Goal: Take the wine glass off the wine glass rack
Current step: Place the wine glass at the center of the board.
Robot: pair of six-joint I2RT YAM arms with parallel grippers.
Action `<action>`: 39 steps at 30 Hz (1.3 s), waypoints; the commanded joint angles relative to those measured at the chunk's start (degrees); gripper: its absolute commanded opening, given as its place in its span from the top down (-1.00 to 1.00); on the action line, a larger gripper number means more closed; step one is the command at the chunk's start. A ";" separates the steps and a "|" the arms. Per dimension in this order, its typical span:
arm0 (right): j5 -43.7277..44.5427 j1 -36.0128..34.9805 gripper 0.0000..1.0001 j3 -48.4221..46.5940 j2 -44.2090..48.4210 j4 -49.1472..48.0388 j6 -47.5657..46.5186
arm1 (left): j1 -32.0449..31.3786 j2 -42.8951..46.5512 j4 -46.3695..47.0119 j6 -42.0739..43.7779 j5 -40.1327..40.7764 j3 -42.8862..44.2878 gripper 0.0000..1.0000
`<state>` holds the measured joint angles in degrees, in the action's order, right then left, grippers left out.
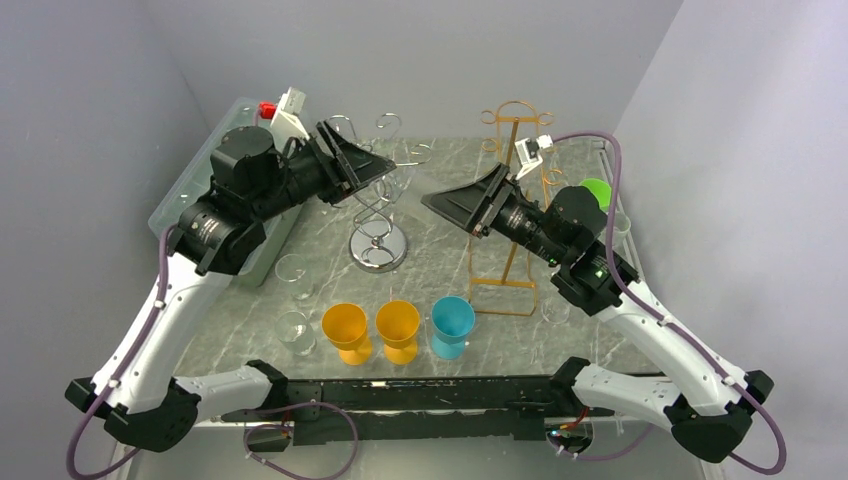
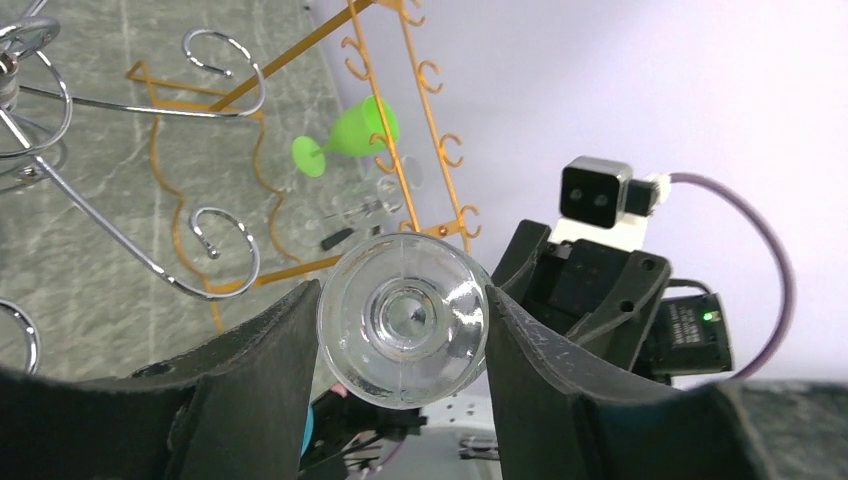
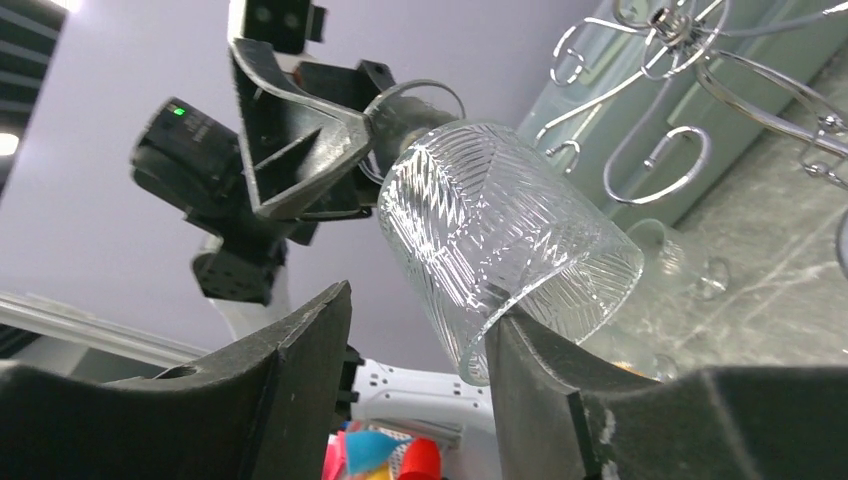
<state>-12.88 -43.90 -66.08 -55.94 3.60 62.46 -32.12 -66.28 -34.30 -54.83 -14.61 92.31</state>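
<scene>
Centre frame, left fingers point(image 2: 250, 370) clench the wine glass point(image 2: 404, 318) by its foot — apparently steadying it — while right fingers point(image 3: 300, 350) loosely bracket its bowl.

We see a grey marbled table point(image 1: 430, 270). At its centre a chrome rack point(image 1: 378, 250) stands on a round base, and just right of it stands a gold wire rack point(image 1: 503, 285). Along the near edge stand 2 orange cups point(image 1: 346, 330) and 1 blue cup point(image 1: 452, 325). Left of them are 2 clear glasses point(image 1: 292, 270), and a clear bin point(image 1: 168, 205) sits at the far left.
</scene>
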 commanded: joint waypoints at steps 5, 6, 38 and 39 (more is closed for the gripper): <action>1.24 -0.22 0.20 0.00 -1.67 -15.90 4.31 | 2.42 3.35 20.04 -11.87 -6.18 -6.75 0.60; 1.08 -0.19 0.23 -0.39 -2.30 -16.46 4.46 | 2.56 3.35 22.01 -13.00 -6.80 -7.49 0.60; 31.04 9.75 1.00 -34.29 -8.78 19.90 -29.92 | 3.47 -0.43 3.21 13.83 -3.19 2.74 -0.99; 30.81 12.32 1.00 -35.96 -9.90 20.82 -30.46 | 3.47 -0.75 2.19 15.29 -2.94 3.49 -0.99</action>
<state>13.72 -37.39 -95.02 -63.13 22.44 38.33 -28.53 -66.11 -27.86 -47.72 -18.17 92.36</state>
